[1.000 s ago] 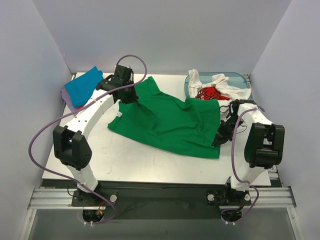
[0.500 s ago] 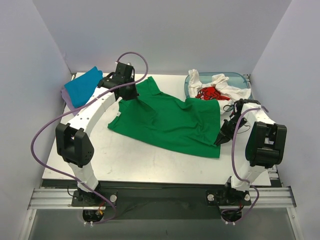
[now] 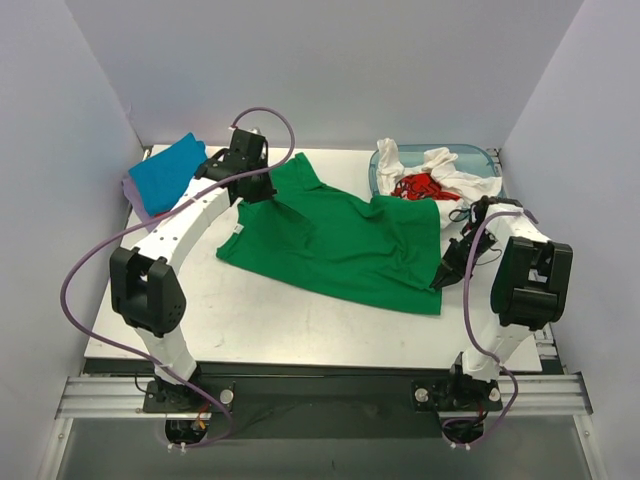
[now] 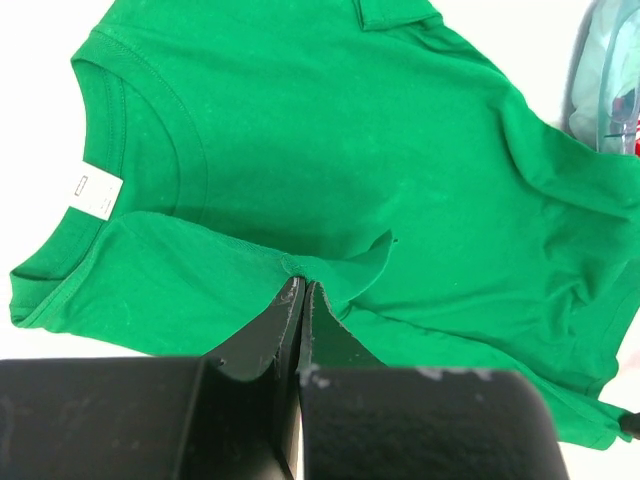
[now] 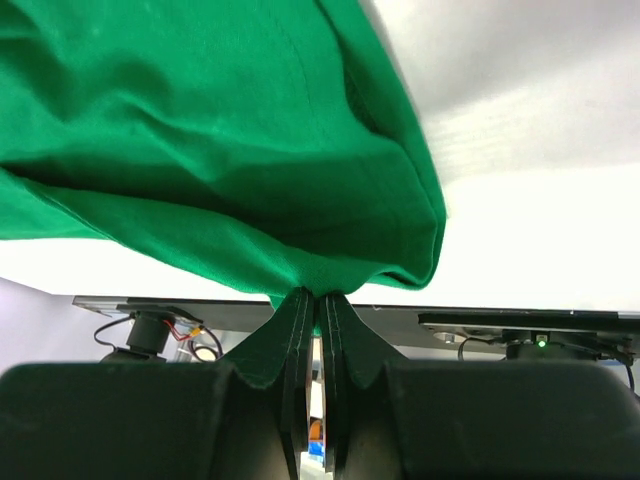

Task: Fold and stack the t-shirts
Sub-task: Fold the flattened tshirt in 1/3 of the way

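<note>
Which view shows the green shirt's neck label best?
Left wrist: the white label is large and unblocked on the shirt. Top external shows it only as a tiny white speck; right wrist shows just bunched green cloth, no label.

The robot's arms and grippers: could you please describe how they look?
The left arm and right arm are white links with chunky black joints, each trailed by a looping purple cable. The left gripper and right gripper are black, with thin wedge-shaped fingers.

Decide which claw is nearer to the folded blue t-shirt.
Left. The left claw, shut on the green t-shirt near its collar, is close beside the blue t-shirt; the right claw grips the green hem across the table.
</note>
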Available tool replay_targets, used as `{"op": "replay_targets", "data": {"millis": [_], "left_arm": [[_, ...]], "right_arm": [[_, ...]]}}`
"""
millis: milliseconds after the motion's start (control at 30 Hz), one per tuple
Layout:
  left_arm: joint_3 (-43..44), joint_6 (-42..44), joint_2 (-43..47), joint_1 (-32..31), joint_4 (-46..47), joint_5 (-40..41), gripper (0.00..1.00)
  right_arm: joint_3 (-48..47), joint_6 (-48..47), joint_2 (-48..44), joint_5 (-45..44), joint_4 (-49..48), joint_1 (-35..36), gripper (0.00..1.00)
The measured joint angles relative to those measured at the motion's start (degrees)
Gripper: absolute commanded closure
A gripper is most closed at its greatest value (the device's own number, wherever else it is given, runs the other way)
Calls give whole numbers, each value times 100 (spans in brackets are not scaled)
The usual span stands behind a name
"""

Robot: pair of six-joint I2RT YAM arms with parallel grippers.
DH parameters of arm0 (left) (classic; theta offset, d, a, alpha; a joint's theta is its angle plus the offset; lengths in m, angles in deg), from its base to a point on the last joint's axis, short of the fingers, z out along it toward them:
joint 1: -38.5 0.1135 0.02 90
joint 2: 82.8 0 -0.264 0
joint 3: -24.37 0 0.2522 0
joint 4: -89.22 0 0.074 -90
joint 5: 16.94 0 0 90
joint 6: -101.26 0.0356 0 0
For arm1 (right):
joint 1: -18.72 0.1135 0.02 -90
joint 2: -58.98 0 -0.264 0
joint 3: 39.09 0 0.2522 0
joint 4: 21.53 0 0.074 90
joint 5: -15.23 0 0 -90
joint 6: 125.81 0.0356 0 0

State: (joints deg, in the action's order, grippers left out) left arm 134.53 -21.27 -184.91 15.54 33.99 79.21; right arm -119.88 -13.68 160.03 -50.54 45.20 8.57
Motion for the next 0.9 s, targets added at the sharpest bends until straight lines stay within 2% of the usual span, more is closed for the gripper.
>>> {"op": "replay_targets", "data": {"millis": [300, 900], "left_arm": [[-31, -17, -4, 52, 210, -15, 100], [-308, -205, 59, 146, 470, 210, 100]], "right_arm": [[-317, -90, 518, -44, -24, -4, 100], [-455, -125, 678, -87, 0, -155, 100]]}}
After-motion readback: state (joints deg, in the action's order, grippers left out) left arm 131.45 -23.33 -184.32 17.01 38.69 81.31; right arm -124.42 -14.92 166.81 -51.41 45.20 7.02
